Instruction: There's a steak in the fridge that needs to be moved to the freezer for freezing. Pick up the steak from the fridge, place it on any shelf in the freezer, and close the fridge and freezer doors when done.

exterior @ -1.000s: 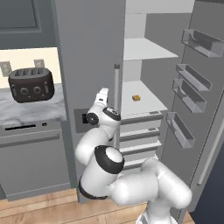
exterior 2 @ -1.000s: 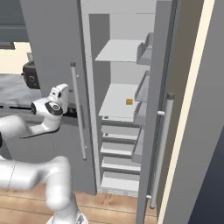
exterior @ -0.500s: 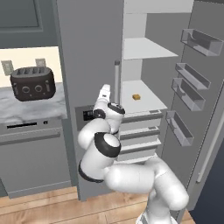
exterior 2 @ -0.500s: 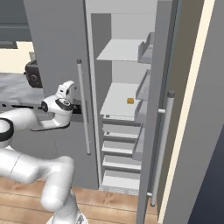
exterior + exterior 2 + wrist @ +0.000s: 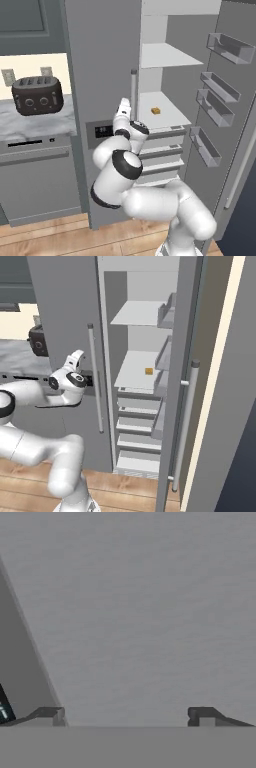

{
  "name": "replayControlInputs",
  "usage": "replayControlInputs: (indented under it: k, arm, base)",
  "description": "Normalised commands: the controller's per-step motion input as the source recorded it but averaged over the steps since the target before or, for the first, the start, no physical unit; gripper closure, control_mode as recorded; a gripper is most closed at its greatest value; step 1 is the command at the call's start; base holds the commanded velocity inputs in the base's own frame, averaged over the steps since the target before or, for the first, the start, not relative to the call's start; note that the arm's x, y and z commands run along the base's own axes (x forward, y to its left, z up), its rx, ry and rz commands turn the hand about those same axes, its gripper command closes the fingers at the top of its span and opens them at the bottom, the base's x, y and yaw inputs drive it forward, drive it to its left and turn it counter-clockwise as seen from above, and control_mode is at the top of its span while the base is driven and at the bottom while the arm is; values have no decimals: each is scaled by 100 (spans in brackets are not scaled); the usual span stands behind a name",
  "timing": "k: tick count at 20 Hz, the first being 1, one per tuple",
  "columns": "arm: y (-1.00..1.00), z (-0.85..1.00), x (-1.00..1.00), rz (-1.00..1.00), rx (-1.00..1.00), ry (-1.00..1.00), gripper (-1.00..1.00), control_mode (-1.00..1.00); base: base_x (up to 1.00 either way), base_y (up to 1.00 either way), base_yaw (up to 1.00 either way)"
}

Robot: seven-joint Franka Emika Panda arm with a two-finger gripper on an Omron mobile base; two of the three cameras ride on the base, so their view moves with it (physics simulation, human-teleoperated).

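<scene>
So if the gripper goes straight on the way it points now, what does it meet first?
Most likely the closed freezer door: the hand view shows its flat grey face right ahead of the open gripper. How near it is remains unclear.

No lettering, brand or number can be read anywhere; the dark dispenser panel (image 5: 103, 131) beside the jaws shows only indistinct marks.

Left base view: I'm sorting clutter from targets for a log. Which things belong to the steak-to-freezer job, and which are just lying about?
Job:
- fridge, standing open
- fridge door, with clear bins
- freezer door, with dispenser panel
- gripper, fingers apart
- orange-yellow cube on a fridge shelf

Lying about:
- toaster
</scene>
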Motion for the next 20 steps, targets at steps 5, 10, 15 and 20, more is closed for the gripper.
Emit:
replayControlInputs:
  k: [5, 10, 15, 20]
  arm:
    - [5, 52, -93, 0, 9, -4, -100, -100]
    - [11, 78, -97, 0, 10, -15, -100, -100]
    - [11, 100, -78, 0, 13, -21, -100, -100]
    - [-3, 100, -84, -4, 17, -10, -100, -100]
  base:
    - [0, 0, 0]
    - [0, 0, 0]
    - [0, 0, 0]
    - [0, 0, 0]
